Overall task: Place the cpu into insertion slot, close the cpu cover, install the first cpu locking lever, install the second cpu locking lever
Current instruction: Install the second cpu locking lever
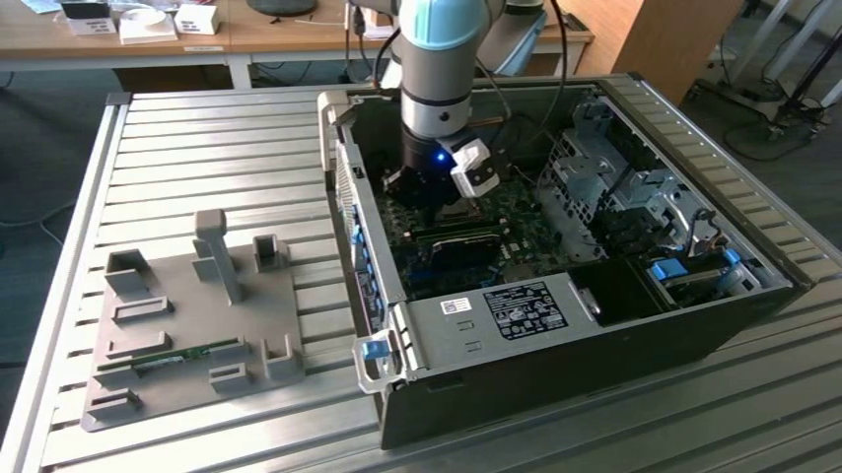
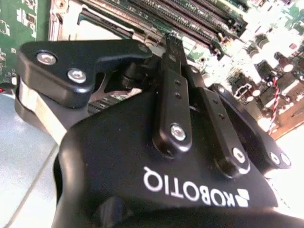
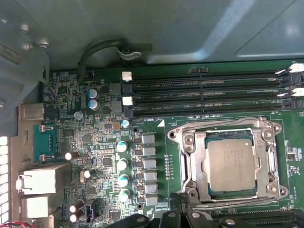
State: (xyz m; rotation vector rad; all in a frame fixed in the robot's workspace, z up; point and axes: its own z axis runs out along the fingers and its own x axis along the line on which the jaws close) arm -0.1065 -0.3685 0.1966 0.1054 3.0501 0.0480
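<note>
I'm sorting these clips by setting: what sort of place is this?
Most likely a robotics lab or workshop bench. An open computer case lies on a slatted metal table beside a grey fixture plate, with wooden desks behind. In the first wrist view the cpu sits in the motherboard socket.

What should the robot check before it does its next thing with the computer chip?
1. Cpu lies flat and square in the cover's window: ok.
2. Cover is down around the cpu: ok.
3. Levers hooked shut: cannot tell.
4. Claw is close to the cover's edge: ok.
5. Memory slots beside the cover have no loose wire across them: ok.
</note>
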